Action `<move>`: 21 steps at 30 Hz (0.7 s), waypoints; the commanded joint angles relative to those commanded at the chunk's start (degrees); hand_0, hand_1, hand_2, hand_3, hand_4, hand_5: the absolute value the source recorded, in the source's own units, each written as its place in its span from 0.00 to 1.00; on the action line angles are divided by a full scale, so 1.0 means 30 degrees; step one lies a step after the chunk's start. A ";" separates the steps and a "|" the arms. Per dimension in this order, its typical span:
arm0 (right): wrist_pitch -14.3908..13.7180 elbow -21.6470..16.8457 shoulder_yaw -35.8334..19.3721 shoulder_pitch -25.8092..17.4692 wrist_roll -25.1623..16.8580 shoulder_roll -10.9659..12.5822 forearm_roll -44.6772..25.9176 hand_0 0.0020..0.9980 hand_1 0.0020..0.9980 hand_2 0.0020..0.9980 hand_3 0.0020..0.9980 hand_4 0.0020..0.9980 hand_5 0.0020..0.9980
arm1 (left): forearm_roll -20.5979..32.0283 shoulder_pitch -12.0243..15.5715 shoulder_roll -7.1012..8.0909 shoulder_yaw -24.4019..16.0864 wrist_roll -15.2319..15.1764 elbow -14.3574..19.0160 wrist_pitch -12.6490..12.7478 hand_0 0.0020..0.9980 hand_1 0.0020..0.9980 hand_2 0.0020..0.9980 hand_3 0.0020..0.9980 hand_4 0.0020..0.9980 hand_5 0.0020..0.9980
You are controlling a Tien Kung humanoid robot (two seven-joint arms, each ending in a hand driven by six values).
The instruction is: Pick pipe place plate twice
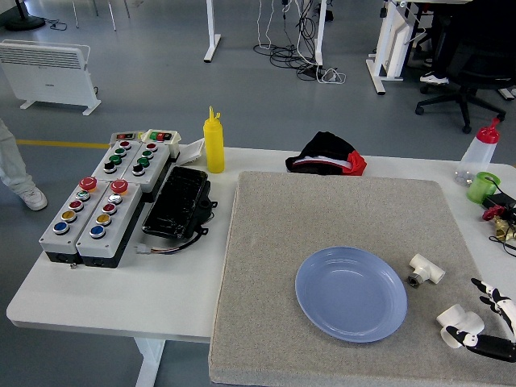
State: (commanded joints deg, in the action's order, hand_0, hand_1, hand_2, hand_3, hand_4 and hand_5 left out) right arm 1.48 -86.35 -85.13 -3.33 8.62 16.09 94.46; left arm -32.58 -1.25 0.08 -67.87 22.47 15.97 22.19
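Observation:
A blue plate [351, 293] lies empty on the grey mat [322, 218]. A white T-shaped pipe fitting [424, 270] lies on the mat just right of the plate. A second white pipe fitting [459, 323] lies near the mat's right front corner. My right hand [486, 322] comes in from the lower right, its fingers spread around that second fitting, thumb tip touching it from below and the other fingers apart to its right. My left hand is out of view.
Left of the mat stand grey button boxes [93, 214], a black tray [177, 201] and a yellow squeeze bottle [214, 143]. A black and red cloth [326, 155] lies behind the mat. A clear bottle [480, 153], green cup [482, 187] and brass parts [501, 222] stand at the right edge. A person's leg [16, 173] shows at far left.

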 joint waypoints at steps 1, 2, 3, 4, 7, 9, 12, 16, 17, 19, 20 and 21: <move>0.0020 0.0005 0.0004 -0.0001 0.0019 0.0001 0.0032 0.92 0.88 0.94 0.93 0.92 0.40 | -0.0003 0.0000 0.0001 0.0000 0.0003 0.0000 0.0000 0.61 0.62 0.72 0.75 0.55 1.00; 0.0042 0.0010 0.0008 -0.0002 0.0039 0.0001 0.0067 0.92 0.88 0.94 0.93 0.92 0.40 | -0.0006 -0.0001 0.0002 -0.0001 0.0006 0.0000 0.0000 0.61 0.62 0.72 0.75 0.55 1.00; 0.0134 0.0018 0.0018 -0.0003 0.0117 0.0004 0.0170 0.80 0.79 0.85 0.88 0.92 0.40 | -0.0006 -0.0001 0.0002 -0.0002 0.0007 0.0001 0.0004 0.61 0.62 0.72 0.75 0.55 1.00; 0.0204 0.0023 0.0025 -0.0004 0.0175 0.0006 0.0244 0.80 0.79 0.85 0.88 0.92 0.40 | -0.0006 0.0000 0.0002 -0.0003 0.0007 0.0002 0.0006 0.61 0.62 0.72 0.75 0.55 1.00; 0.0274 -0.0044 0.0096 -0.0061 0.0275 0.0032 0.0542 0.80 0.79 0.85 0.88 0.92 0.40 | -0.0070 -0.0008 -0.0003 -0.0046 0.0027 0.0006 0.0011 0.61 0.62 0.72 0.75 0.55 1.00; 0.0114 -0.0129 0.0113 -0.0091 0.0178 0.0042 0.0586 0.84 0.81 0.87 0.88 0.92 0.41 | -0.0032 -0.0006 -0.0008 -0.0036 0.0011 0.0006 0.0027 0.61 0.62 0.72 0.75 0.55 1.00; -0.0416 -0.0466 0.0061 -0.0103 -0.0245 0.0118 0.0268 0.84 0.81 0.87 0.88 0.92 0.41 | -0.0066 -0.0008 -0.0007 -0.0056 0.0025 0.0012 0.0032 0.61 0.62 0.72 0.75 0.55 1.00; -0.0488 -0.0836 0.0048 -0.0138 -0.0426 0.0243 -0.0073 0.85 0.82 0.88 0.88 0.92 0.41 | -0.0167 0.0010 -0.0005 -0.0110 0.0071 0.0030 0.0046 0.61 0.62 0.72 0.75 0.55 1.00; -0.0397 -0.0919 0.0085 -0.0177 -0.0374 0.0271 -0.0076 0.85 0.82 0.88 0.88 0.92 0.41 | -0.0179 0.0022 -0.0006 -0.0115 0.0075 0.0031 0.0048 0.61 0.62 0.72 0.75 0.55 1.00; -0.0219 -0.1022 0.0212 -0.0254 -0.0235 0.0302 -0.0060 0.85 0.82 0.88 0.88 0.92 0.41 | -0.0182 0.0052 -0.0014 -0.0120 0.0076 0.0035 0.0063 0.61 0.62 0.72 0.75 0.55 1.00; -0.0185 -0.1038 0.0241 -0.0268 -0.0205 0.0307 -0.0056 0.85 0.82 0.88 0.88 0.92 0.41 | -0.0182 0.0059 -0.0017 -0.0120 0.0076 0.0036 0.0067 0.61 0.62 0.72 0.75 0.55 1.00; -0.0059 -0.1005 0.0328 -0.0281 -0.0107 0.0296 -0.0004 0.85 0.82 0.89 0.88 0.91 0.41 | -0.0209 0.0064 -0.0023 -0.0142 0.0083 0.0040 0.0079 0.61 0.62 0.72 0.75 0.55 1.00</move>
State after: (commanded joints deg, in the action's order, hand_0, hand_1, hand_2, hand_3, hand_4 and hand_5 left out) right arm 1.31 -89.36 -84.15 -4.17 8.30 16.98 94.45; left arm -33.20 -1.05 0.01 -68.30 22.72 16.09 22.42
